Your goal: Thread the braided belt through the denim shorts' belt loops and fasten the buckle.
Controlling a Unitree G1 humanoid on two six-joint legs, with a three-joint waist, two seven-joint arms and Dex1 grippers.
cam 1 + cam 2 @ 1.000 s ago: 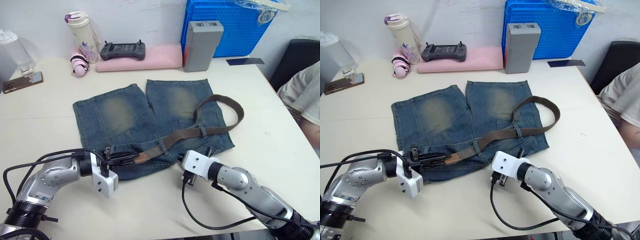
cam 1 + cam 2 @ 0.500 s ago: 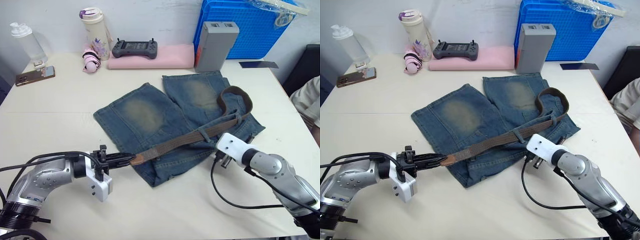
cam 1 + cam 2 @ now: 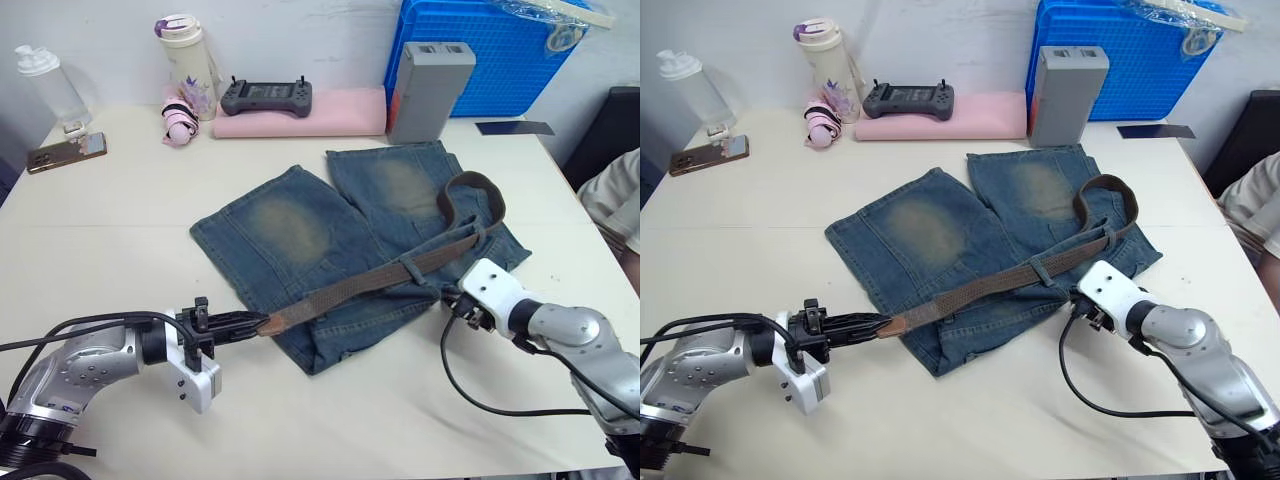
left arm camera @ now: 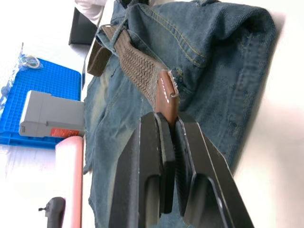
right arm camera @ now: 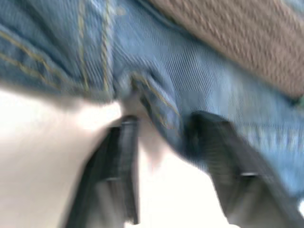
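The left gripper (image 4: 170, 124) has its two black fingers pinched tight on the tan leather tip of the dark brown braided belt (image 3: 350, 289), just off the near edge of the faded blue denim shorts (image 3: 300, 235) lying flat on the white table (image 3: 110, 220). The right gripper (image 5: 159, 137) has its fingers spread apart over a fold of the shorts' waistband edge. From the tip the belt runs across the waistband under a denim belt loop (image 3: 410, 270), then curls into an open loop over the far leg; no readable writing or brand anywhere.
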